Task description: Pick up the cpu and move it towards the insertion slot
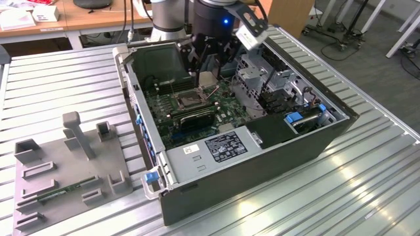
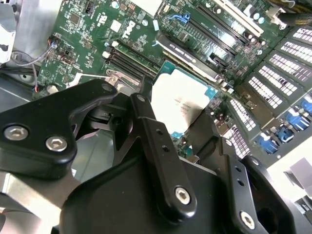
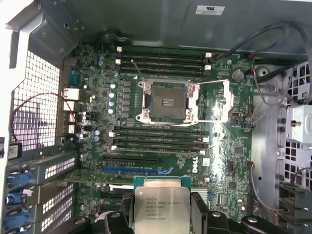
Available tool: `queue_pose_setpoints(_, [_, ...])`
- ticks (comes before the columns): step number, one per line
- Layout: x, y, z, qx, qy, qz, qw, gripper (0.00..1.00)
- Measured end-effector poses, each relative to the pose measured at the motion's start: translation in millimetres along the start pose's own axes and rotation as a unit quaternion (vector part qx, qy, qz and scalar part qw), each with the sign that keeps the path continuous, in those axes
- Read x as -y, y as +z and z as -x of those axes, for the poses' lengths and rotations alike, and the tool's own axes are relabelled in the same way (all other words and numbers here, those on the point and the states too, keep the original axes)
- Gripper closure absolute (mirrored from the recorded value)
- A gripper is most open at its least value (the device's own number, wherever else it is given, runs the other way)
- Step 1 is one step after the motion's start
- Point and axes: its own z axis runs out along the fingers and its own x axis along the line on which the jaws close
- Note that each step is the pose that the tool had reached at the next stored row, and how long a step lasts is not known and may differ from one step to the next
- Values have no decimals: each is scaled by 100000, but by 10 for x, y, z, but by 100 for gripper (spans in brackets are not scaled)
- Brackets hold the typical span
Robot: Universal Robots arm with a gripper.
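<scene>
The cpu [image 3: 162,207], a flat square chip with a silvery top, is held by two opposite edges between my gripper's black fingers [image 3: 197,210]. My gripper [image 3: 162,217] is shut on it and hangs above the green motherboard inside the open computer case. The insertion slot [image 3: 168,101] is a dark square socket in a silver frame, lying bare some way ahead of the chip. In the exterior view the gripper [image 1: 206,74] holds the cpu [image 1: 208,80] just above and beyond the insertion slot [image 1: 190,99]. In the second wrist view the cpu [image 2: 180,100] shows between the fingers [image 2: 155,139].
Long black memory slots [image 3: 161,61] run on both sides of the socket, and its metal load plate [image 3: 214,100] is swung open beside it. The case walls [image 1: 135,88], a drive cage [image 1: 262,78] and the power supply [image 1: 220,147] hem the board in. A grey fixture [image 1: 72,167] holds a green memory stick [image 1: 59,192].
</scene>
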Motion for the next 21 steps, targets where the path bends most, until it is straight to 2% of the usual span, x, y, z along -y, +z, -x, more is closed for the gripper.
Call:
queue_pose_setpoints(13, [-161,27,6,6,-2,230,100000,45])
queue_pose_setpoints(21, [-243,42,8,15,0,504,99999,45])
